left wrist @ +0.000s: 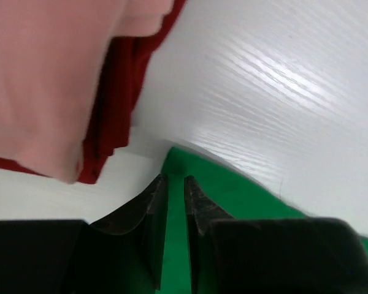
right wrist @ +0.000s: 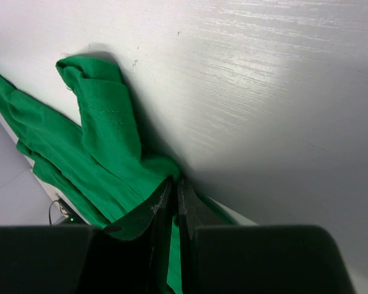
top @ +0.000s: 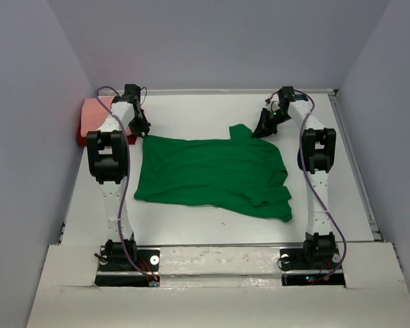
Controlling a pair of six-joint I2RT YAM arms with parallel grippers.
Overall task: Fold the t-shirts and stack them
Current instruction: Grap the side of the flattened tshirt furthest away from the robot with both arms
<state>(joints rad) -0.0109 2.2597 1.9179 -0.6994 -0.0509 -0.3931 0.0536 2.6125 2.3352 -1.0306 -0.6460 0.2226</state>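
A bright green t-shirt [top: 212, 174] lies spread and rumpled on the middle of the white table. My left gripper [top: 142, 130] hovers over its far left corner [left wrist: 245, 196]. The jaws [left wrist: 175, 179] stand a narrow gap apart, and flat green cloth shows through the gap. My right gripper [top: 262, 128] is at the shirt's far right part, shut [right wrist: 175, 181] on a bunched fold of the green cloth [right wrist: 104, 135]. A salmon-pink t-shirt [top: 96, 111] lies on a dark red one [top: 82, 135] at the far left; both also show in the left wrist view, pink [left wrist: 43, 73] over red [left wrist: 113, 104].
Grey walls close in the table on the left, back and right. A raised rail [top: 359, 171] runs along the table's right edge. Bare white tabletop [top: 191, 225] lies between the shirt and the arm bases.
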